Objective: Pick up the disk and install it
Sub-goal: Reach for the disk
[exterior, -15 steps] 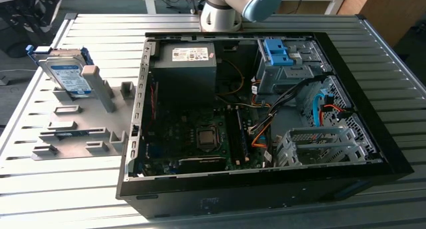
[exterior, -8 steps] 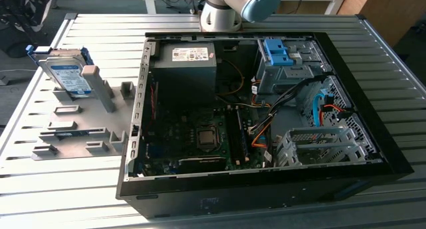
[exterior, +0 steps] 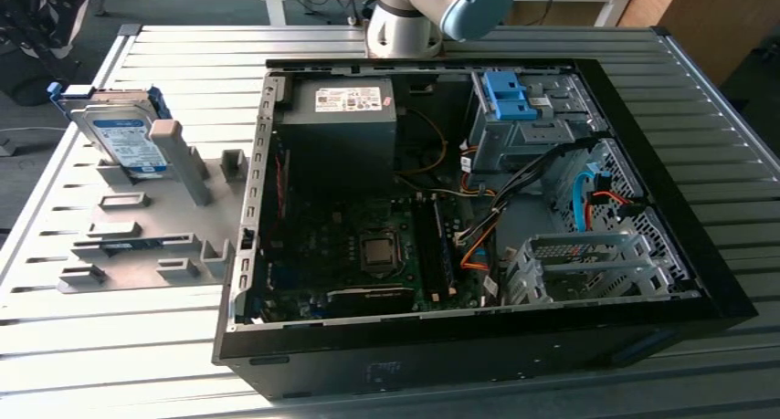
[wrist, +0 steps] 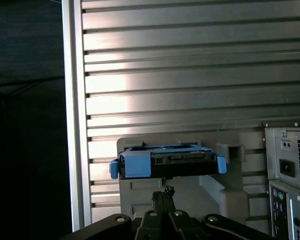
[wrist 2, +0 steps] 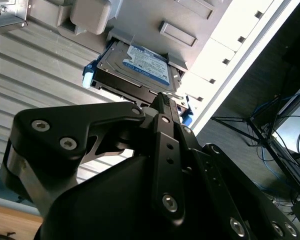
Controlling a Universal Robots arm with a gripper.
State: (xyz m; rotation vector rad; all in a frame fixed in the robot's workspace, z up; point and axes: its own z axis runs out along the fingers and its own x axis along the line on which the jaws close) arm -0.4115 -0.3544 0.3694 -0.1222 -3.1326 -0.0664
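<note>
Disk waiting in its fixture, gripper close to it but not on it.

The disk [exterior: 122, 138] stands on edge, leaning, in the grey fixture [exterior: 146, 232] near the slatted table's [exterior: 183, 45] corner on the exterior view's left, just beside the open computer case [exterior: 488, 360]. In both wrist views the gripper [wrist: 162, 192] [wrist 2: 161, 98] faces the disk, fingertips pressed together, grasping nothing.

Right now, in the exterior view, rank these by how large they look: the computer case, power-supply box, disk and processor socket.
1. computer case
2. power-supply box
3. disk, standing tilted, so its gap to the box is less sure
4. processor socket, clearly smallest
</note>
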